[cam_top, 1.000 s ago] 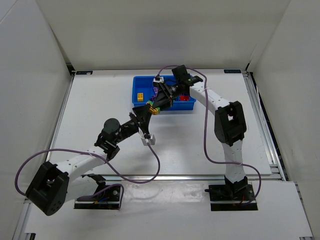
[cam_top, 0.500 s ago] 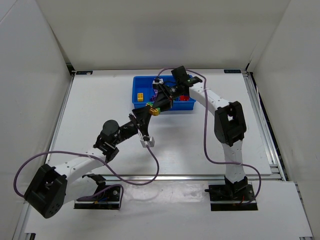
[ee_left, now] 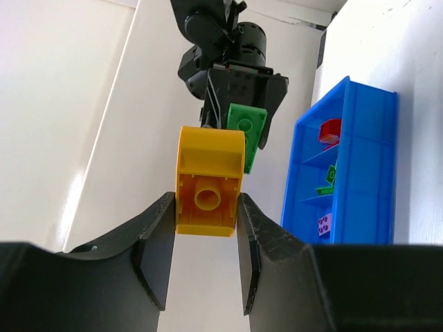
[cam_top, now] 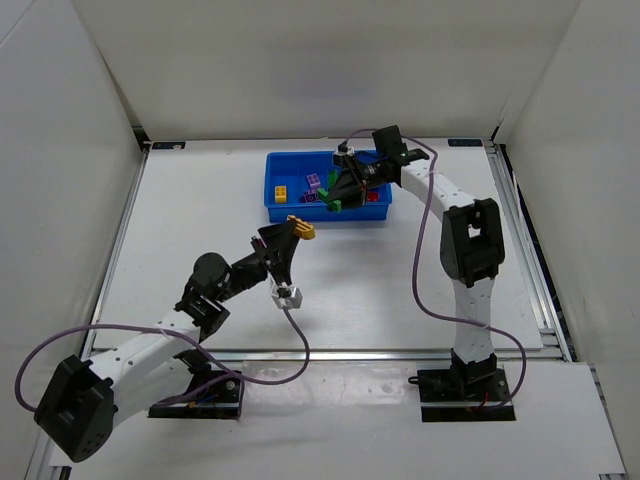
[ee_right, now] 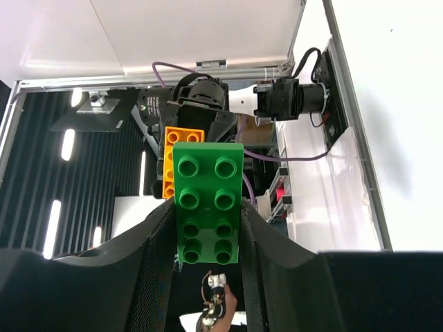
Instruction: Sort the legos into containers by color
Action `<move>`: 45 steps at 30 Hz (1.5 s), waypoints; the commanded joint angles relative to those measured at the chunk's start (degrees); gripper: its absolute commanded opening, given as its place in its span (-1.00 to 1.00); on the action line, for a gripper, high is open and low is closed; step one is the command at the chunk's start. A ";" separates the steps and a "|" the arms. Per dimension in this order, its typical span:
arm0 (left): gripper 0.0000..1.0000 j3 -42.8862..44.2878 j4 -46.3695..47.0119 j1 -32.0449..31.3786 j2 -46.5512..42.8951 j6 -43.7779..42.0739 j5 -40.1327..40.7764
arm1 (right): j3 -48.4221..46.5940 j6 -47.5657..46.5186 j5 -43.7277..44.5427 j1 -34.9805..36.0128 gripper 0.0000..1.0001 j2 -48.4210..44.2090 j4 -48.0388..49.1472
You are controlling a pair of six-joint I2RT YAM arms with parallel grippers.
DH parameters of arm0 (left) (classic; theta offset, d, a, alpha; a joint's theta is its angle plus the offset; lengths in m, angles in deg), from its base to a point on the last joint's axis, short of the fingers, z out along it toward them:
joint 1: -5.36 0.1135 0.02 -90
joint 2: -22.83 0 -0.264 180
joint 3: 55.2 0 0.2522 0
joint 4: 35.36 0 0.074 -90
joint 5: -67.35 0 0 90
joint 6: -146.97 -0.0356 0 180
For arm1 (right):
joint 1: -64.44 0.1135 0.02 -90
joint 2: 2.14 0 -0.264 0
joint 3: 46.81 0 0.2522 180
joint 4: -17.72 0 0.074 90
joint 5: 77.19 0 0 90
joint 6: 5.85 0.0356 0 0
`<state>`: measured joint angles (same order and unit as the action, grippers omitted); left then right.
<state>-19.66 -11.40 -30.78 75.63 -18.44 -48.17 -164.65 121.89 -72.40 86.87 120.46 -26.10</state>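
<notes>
Pulling apart since the earlier frames: left arm [cam_top: 150, 342] is backing toward its base with its brick and right arm [cam_top: 425, 188] is swinging over the tray, so the two bricks that were meeting at the tray's near edge are now apart. Two arms. One blue tray [cam_top: 275, 168] is sitting at the table's far middle. Three of its slots are showing in the left wrist view, one colour in each.

Left gripper [ee_left: 205, 207] is clamping the yellow brick [ee_left: 208, 173] by its sides, hollow underside facing the camera, just in front of the tray. It is probably waiting for the yellow slot at the tray's left end. Right gripper [ee_right: 208, 221] is squeezing the green brick [ee_right: 208, 187], studs facing its camera, hanging above the tray's middle, likely heading for the green slot.

Count: two held bricks. Lying in the tray: one sorted yellow [cam_top: 283, 190], two purple bricks [cam_top: 313, 181], at least one red brick [cam_top: 372, 197], seemingly two green bits [ee_left: 329, 174], too small for certainty.
</notes>
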 commanded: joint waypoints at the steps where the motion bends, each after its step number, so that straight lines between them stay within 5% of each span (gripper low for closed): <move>1: -0.80 -0.78 -2.20 -0.25 -1.29 0.79 -0.24 | 0.45 0.06 -13.14 0.15 -1.00 -0.79 1.59; 7: -0.80 9.49 -8.26 0.19 3.27 18.67 10.30 | 2.21 -2.39 -9.37 -3.88 -1.00 -2.19 3.44; 10: -0.80 16.78 -13.01 0.54 5.91 31.57 14.17 | -1.65 -13.01 -1.30 -6.43 -1.00 -3.07 -10.04; 13: -0.80 26.53 -21.52 2.46 9.68 43.47 17.34 | -8.59 -25.58 13.71 -7.06 -1.00 -4.39 -21.74; 18: -0.80 41.90 -35.06 8.09 18.21 65.02 17.51 | -10.72 -32.01 37.08 -6.79 -1.00 -8.34 -25.04; 24: -0.80 57.92 -56.24 15.12 32.97 79.96 16.91 | -10.10 -34.57 50.90 -5.13 -1.00 -11.16 -23.20; 38: -0.77 73.22 -64.35 22.17 53.46 88.95 9.08 | -13.69 -37.03 63.05 -3.19 -1.00 -9.06 -15.64; 45: -0.37 77.09 -64.52 23.13 59.69 88.95 9.79 | -17.39 -37.12 64.38 -3.28 -1.00 -4.58 -15.11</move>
<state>54.24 -75.62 -8.16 134.49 69.64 -37.48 -179.66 85.45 -9.71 83.60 113.73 -43.26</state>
